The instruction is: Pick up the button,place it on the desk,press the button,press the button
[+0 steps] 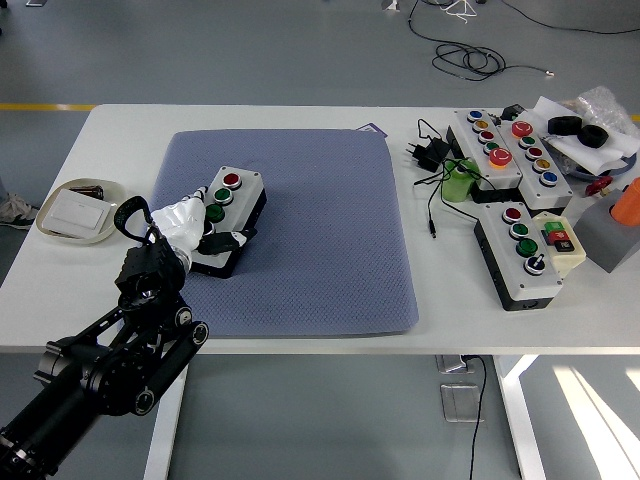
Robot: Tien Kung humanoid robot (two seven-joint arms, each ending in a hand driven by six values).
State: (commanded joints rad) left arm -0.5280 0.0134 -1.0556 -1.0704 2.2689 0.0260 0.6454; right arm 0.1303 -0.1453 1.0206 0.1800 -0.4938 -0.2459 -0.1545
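Already at the box: left hand on its near-left end

Only the left hand [190, 222] is in view, white fingers curled around the near end of the button box [225, 207] on the blue-grey mat [320, 240]. Its long axis runs away and rightward from the hand.

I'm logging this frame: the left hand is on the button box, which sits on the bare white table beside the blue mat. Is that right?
Not quite. In the head view the left hand is on the button box, but the box sits on the blue mat, near its left edge, not on the bare white table.
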